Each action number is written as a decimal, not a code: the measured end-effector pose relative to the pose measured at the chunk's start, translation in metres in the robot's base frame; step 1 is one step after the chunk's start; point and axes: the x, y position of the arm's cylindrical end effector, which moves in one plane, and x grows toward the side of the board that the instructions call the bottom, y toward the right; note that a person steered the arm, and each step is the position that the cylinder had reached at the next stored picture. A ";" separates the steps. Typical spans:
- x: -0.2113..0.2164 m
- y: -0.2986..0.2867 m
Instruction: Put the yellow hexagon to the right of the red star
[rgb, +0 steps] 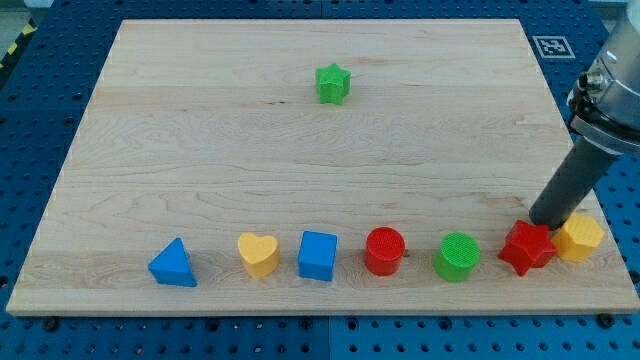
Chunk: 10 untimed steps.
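Observation:
The yellow hexagon (579, 237) lies near the board's bottom right corner. It touches the right side of the red star (527, 247). My tip (545, 220) rests on the board just above the two, at the seam between them, close to both. The dark rod slants up to the view's right edge.
A row of blocks runs along the bottom edge of the wooden board (300, 150): blue triangle (173, 263), yellow heart (258, 253), blue cube (318, 255), red cylinder (384, 250), green cylinder (458, 256). A green star (333, 83) sits near the top centre.

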 end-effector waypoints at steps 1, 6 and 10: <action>-0.001 0.000; -0.004 0.044; 0.008 0.070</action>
